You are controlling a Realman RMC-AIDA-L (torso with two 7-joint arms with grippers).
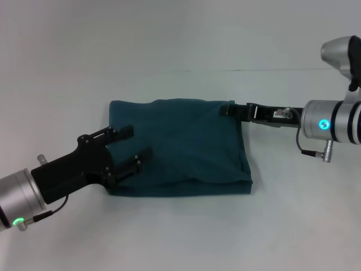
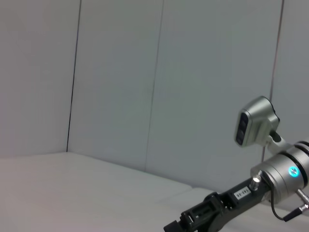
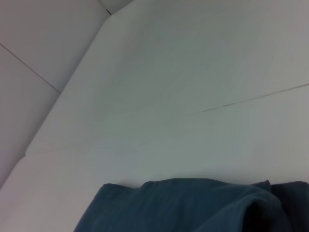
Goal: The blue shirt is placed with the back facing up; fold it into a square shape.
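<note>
The blue shirt (image 1: pixel 186 149) lies folded into a rough square on the white table, plain side up. My left gripper (image 1: pixel 135 144) is open and hovers over the shirt's left part, its black fingers (image 1: pixel 125 133) spread above the cloth and holding nothing. My right gripper (image 1: pixel 227 110) reaches in from the right and its tip is at the shirt's far right corner. The right wrist view shows the shirt's far edge (image 3: pixel 193 205) with a raised fold. The left wrist view shows only the right arm's gripper (image 2: pixel 176 224), the table and the wall.
The white table (image 1: pixel 180 45) stretches on all sides of the shirt, with a thin seam line across its far part. Grey wall panels (image 2: pixel 120 72) stand behind. The right arm's silver wrist (image 1: pixel 330 121) hangs over the table's right side.
</note>
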